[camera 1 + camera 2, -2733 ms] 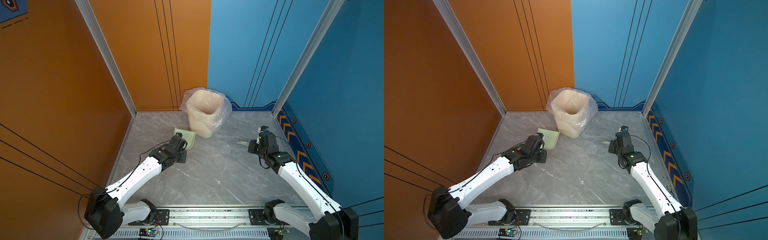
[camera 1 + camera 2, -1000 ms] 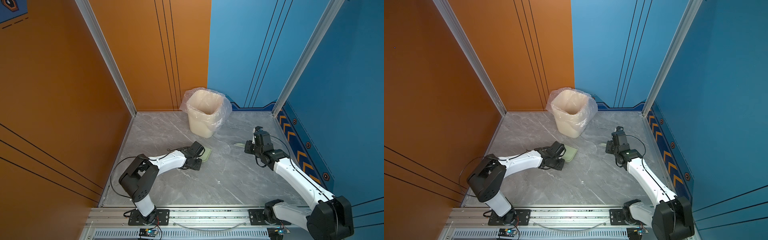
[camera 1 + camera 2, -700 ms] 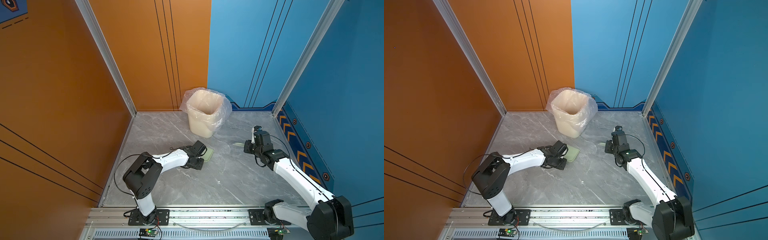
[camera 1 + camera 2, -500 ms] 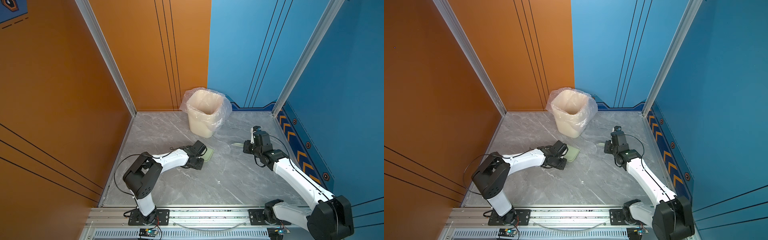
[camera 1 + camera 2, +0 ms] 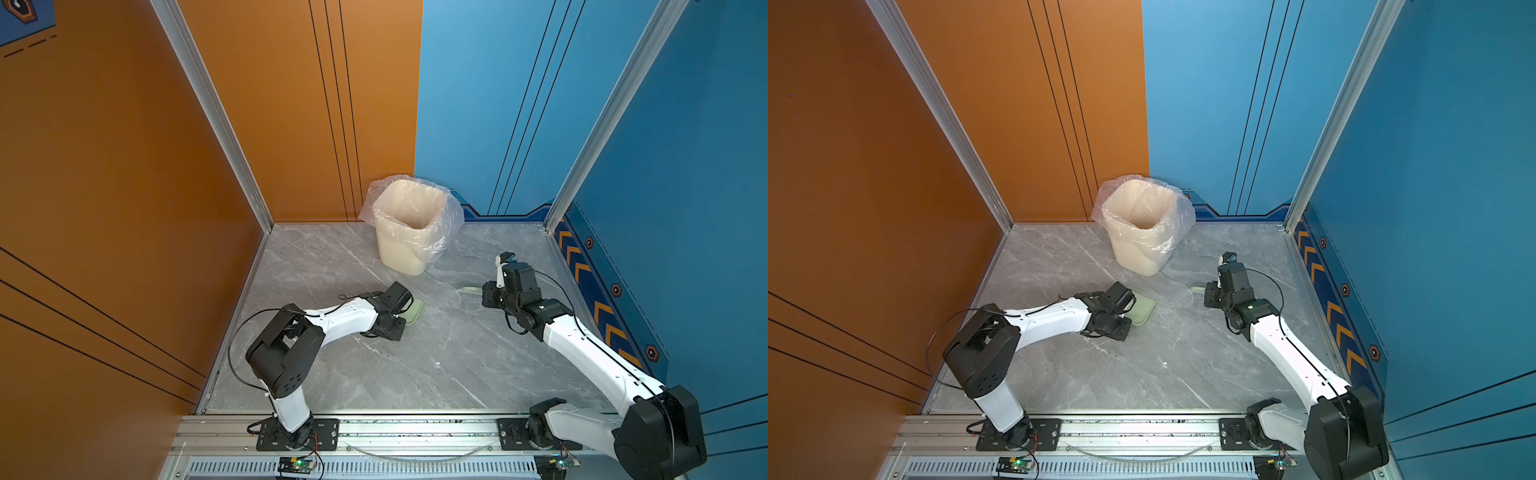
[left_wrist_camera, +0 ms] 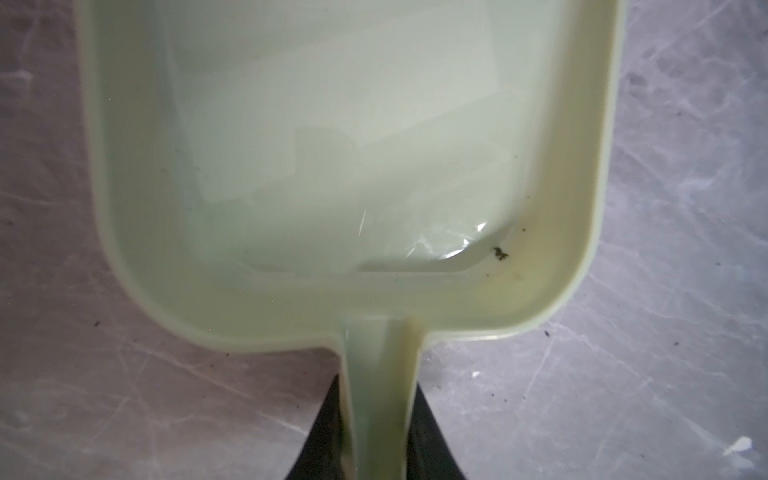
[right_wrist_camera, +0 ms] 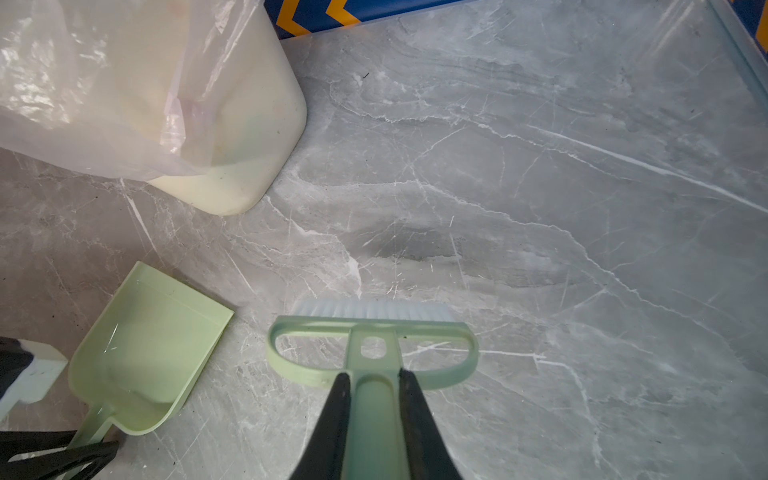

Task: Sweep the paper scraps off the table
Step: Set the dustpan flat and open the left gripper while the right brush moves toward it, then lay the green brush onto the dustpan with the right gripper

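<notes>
The left gripper (image 6: 377, 399) is clamped on the dustpan (image 6: 332, 166) handle, with the pan flat and free of scraps on the table (image 5: 436, 365). The right gripper (image 7: 374, 382) is clamped on the brush (image 7: 374, 322) handle. No paper scraps are visible on the table, but sweeping is still under way: hold the pan down on the table and move the brush toward it.

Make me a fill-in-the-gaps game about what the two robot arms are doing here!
1. The left gripper holds the dustpan by its ____.
2. The right gripper is shut on the handle of the ____.
3. The dustpan is pale ____.
4. The bin is lined with clear ____.
Missing words: handle; brush; green; plastic.
</notes>
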